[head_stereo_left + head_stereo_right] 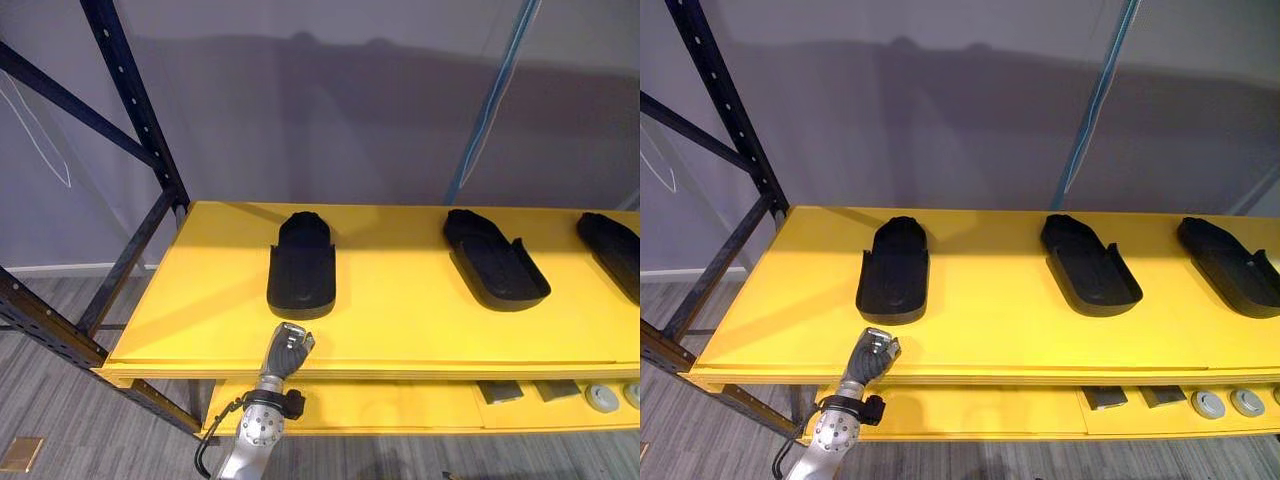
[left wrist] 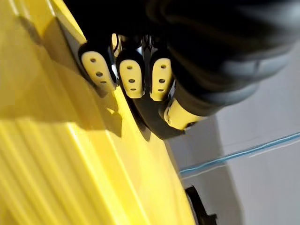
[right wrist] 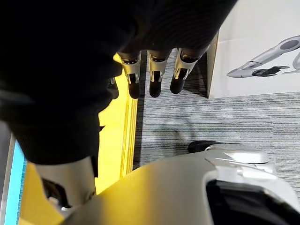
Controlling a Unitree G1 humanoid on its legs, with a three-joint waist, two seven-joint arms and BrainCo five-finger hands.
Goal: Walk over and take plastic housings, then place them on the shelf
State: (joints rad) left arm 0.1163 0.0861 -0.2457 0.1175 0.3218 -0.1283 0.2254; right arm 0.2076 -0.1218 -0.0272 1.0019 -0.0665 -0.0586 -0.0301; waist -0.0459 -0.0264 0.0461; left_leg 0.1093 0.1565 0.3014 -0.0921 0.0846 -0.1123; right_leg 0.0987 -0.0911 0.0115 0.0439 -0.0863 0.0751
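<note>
The left hand (image 1: 288, 348) is at the front edge of the yellow top shelf (image 1: 400, 315), fingers (image 2: 131, 77) curled and holding nothing, just in front of the leftmost housing (image 1: 300, 265). Contact cannot be determined. The right hand (image 3: 156, 75) hangs with its fingers relaxed and empty. Three black plastic housings lie on the shelf: leftmost, middle (image 1: 495, 262) and right (image 1: 612, 250). The lower shelf (image 1: 380, 405) holds at least three round grey parts (image 1: 1208, 404).

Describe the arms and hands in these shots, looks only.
Left arm: silver-grey, round bolted joint disc, dark collar at the wrist. Left hand: silver fingers, dark tips with pale dotted pads. Right hand: dark ribbed cover, silver dark-tipped fingers.
</note>
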